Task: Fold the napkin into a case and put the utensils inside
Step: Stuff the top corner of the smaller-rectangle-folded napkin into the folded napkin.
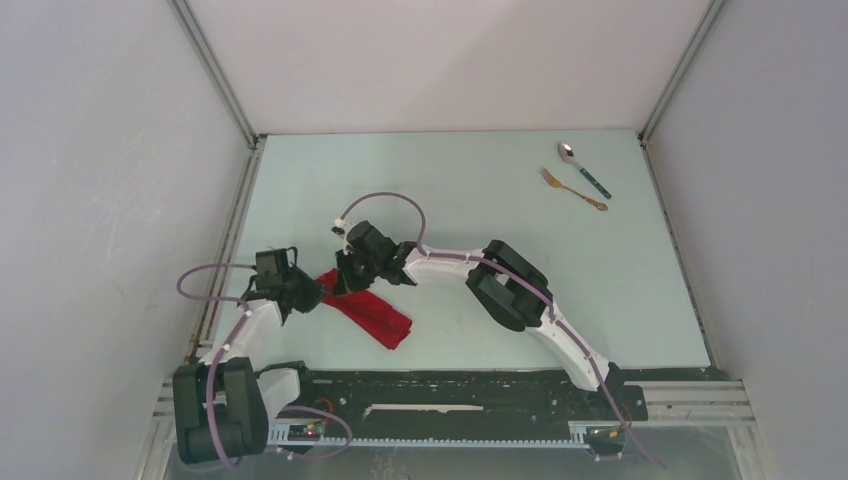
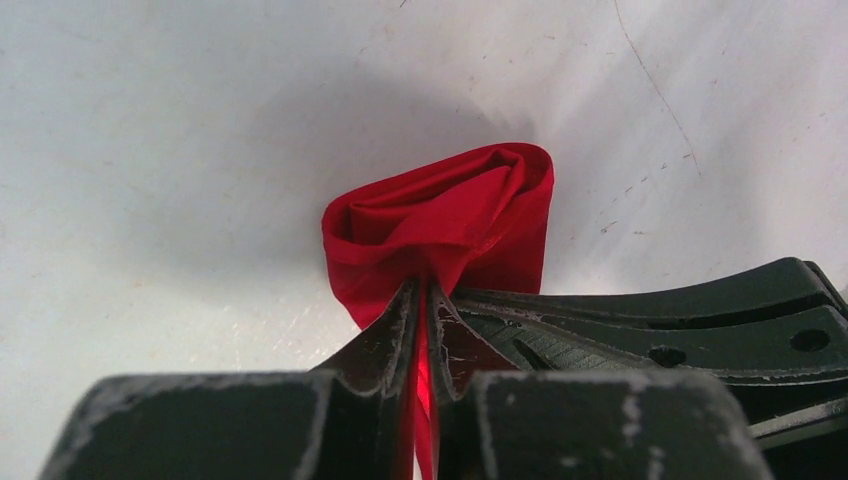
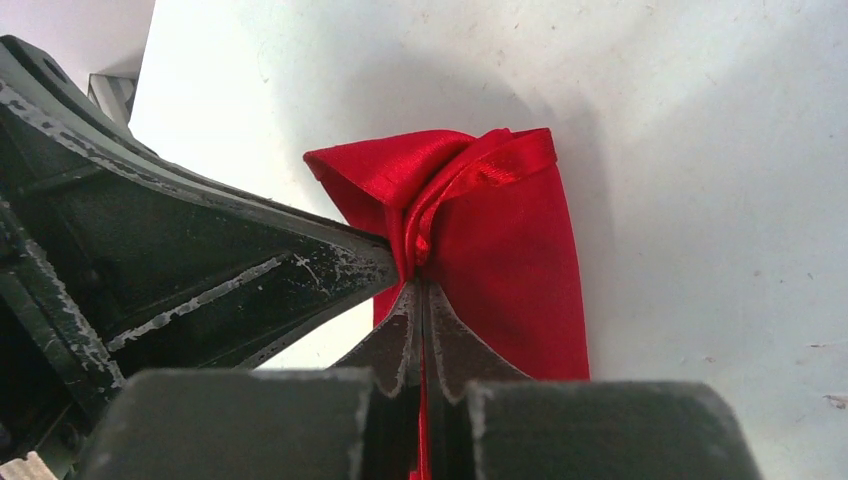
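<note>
The napkin, a narrow strip, is laid diagonally on the counter. Its upper-left end is pinched by the left hand and right hand, both clamped tight. The spoon and fork are noted far right, nearer the right arm.

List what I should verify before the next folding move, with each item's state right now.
1. Left gripper shut on the napkin: ok, cloth runs between its fingers.
2. Right gripper shut on the napkin: ok, pinching a bunched edge.
3. Napkin flat and evenly layered: not ok, gathered and twisted at both pinches.
4. Grippers apart from each other: cannot tell, they sit very close together.
5. Spoon and fork out of the fold's way: ok, lying side by side near the table's far right corner.
</note>
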